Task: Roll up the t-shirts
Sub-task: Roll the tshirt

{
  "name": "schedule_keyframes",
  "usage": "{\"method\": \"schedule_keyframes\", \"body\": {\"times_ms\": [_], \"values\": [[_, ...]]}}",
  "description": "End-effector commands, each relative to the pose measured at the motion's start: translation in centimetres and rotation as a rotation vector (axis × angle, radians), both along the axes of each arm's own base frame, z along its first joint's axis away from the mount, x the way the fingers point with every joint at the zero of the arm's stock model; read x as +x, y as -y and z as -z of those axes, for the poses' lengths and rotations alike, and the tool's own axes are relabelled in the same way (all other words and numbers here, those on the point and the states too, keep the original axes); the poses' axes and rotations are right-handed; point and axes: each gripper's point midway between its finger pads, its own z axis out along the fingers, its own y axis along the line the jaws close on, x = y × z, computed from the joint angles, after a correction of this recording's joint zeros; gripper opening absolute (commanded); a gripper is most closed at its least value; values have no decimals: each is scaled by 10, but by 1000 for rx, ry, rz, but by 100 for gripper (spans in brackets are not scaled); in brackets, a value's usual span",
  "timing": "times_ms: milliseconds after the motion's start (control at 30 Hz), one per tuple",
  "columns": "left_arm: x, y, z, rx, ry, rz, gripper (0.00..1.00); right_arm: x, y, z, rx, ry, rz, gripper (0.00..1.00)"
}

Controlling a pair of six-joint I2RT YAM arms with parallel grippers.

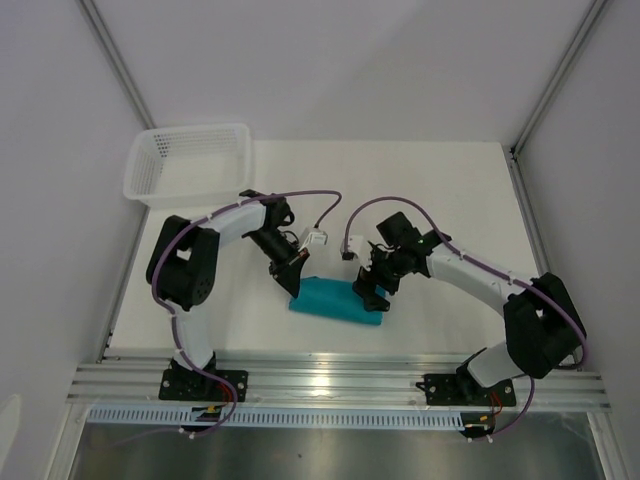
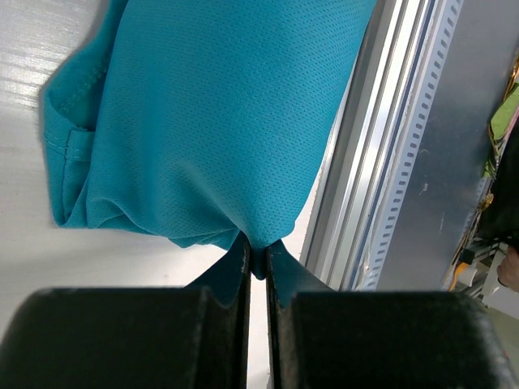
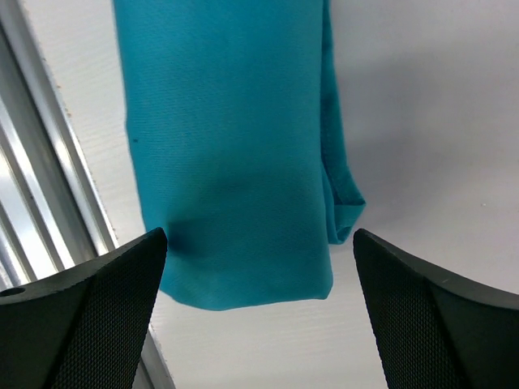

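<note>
Pinching teal fine-knit t-shirt (image 2: 211, 121) roll: left fingers (image 2: 122, 340) | right fingers (image 3: 81, 324) spread over its end

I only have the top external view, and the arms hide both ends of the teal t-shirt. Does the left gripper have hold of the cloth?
Observer: Yes. The left wrist view shows the left gripper shut on a small pinch of the t-shirt at its edge.
Operator: And the right one?
Observer: The right gripper is open. Its fingers stand wide apart on either side of the shirt's end and are not closed on it.
Operator: Is that end tidy?
Observer: Mostly. It is a smooth, flat band, with a hemmed fold poking out on one side.
</note>
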Motion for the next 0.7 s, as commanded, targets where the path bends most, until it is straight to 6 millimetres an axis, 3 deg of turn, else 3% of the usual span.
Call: {"method": "schedule_keyframes", "body": {"times_ms": [0,67,167,200,300,433,467,667], "values": [[9,7,-9,-48,0,-29,1,11,-1,9,-30,31,15,99],[8,7,-9,-50,-6,-33,1,2,0,19,-48,-11,-13,99],[7,6,-7,-39,-20,-40,1,-10,0,24,-42,-61,-62,87],[7,6,-7,-39,-21,-41,1,-12,0,24,-37,-66,-71,68],[6,2,-6,-27,-20,-39,2,-15,-5,17,13,-103,-71,28],[2,-4,-6,-4,-10,-22,1,-34,-9,6,77,-155,-155,11],[-1,-7,-6,4,-17,-16,1,-38,-11,4,92,-169,-171,3],[-25,-15,-19,-3,-78,17,1,-68,-15,-15,197,-281,-247,0]]}}
